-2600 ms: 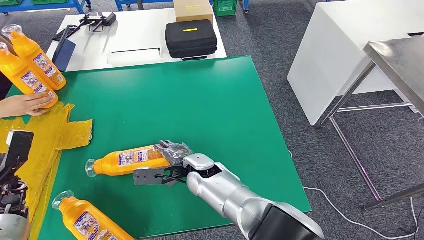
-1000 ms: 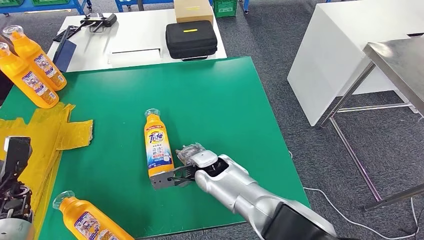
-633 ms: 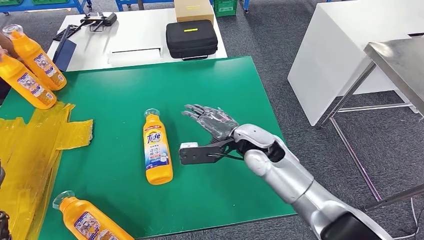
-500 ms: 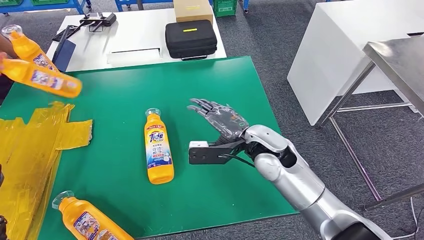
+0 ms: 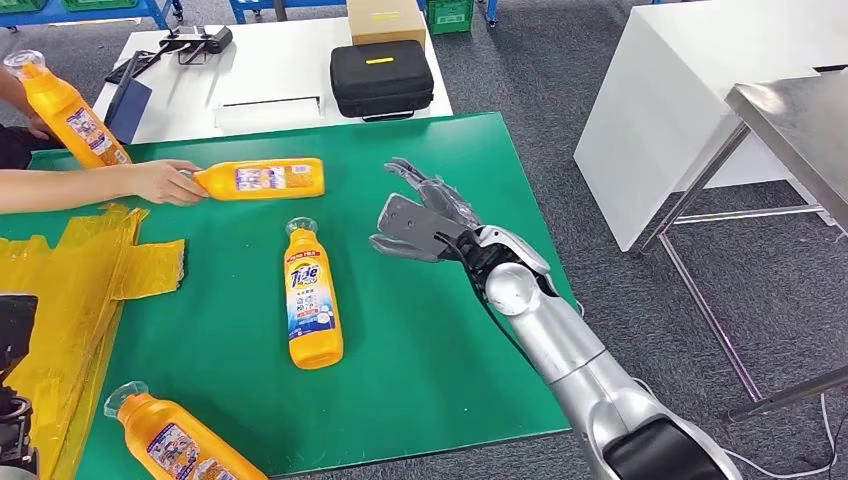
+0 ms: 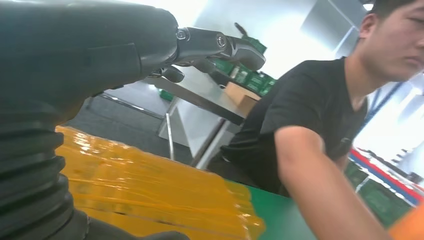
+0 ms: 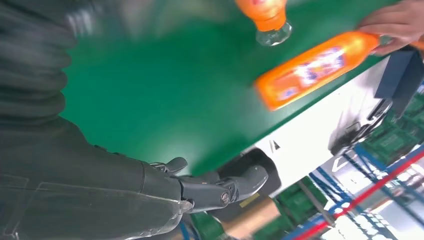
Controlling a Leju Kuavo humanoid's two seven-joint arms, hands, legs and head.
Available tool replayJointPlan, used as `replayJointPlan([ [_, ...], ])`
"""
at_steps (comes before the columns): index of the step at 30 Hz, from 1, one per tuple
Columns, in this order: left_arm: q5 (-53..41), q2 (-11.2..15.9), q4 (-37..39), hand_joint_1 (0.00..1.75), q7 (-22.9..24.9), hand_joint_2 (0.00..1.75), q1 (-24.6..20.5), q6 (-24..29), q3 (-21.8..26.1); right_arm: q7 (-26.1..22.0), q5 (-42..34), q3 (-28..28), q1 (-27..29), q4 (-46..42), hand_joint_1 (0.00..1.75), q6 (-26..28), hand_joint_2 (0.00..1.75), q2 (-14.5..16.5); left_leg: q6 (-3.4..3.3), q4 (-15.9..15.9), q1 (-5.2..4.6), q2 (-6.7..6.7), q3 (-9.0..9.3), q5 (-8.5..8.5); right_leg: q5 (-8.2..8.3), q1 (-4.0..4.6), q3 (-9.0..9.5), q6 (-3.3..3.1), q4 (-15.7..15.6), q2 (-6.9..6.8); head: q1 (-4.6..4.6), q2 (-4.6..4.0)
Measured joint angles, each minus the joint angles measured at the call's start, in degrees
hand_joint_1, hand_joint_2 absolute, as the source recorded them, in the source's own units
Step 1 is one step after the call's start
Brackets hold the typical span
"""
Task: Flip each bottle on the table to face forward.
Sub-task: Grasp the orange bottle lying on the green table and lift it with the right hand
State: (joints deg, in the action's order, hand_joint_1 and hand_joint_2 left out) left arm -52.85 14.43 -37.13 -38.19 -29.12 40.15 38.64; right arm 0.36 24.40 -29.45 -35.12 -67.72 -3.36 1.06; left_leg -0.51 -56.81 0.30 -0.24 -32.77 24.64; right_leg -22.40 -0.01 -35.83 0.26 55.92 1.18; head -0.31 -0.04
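While the right hand (image 5: 425,220) hovers spread and empty, a person's hand (image 5: 160,182) holds one bottle (image 5: 262,179) — sideways.

The robot's silver, jointed right arm (image 5: 560,340) reaches up from the lower right of the head view and ends in a dark grey many-fingered right hand (image 5: 425,218) held above the green table (image 5: 440,370), holding nothing. Its fingers (image 5: 412,176) are spread and stretched forward, the palm turned toward the robot's left, and the right wrist view shows dark fingers (image 7: 235,186) extended with nothing between them. In the left wrist view the dark left hand (image 6: 150,50) has its fingers (image 6: 235,47) loosely extended and apart, grasping nothing.
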Motion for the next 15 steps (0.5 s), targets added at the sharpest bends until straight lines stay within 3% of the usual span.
replayJointPlan([
  [6,-0.13,-0.64,0.04,0.00,-0.37,1.75,-0.63,0.00,0.02,-0.93,-0.94,1.61,-0.98,6.94,0.00,0.99,1.75,3.07,0.01,0.00,0.00,0.00,-0.06,0.02,-0.02,0.00,-0.06,-0.01,-0.01,0.00,0.01,0.00],
  [15,-0.96,-0.68,0.82,0.00,-1.14,1.75,-1.43,0.00,0.32,-2.34,-5.29,5.66,-1.00,10.56,0.00,2.89,1.75,4.93,0.01,0.00,-0.01,0.00,-0.08,0.01,-0.02,-0.01,-0.08,-0.01,-0.02,0.00,0.01,0.00],
])
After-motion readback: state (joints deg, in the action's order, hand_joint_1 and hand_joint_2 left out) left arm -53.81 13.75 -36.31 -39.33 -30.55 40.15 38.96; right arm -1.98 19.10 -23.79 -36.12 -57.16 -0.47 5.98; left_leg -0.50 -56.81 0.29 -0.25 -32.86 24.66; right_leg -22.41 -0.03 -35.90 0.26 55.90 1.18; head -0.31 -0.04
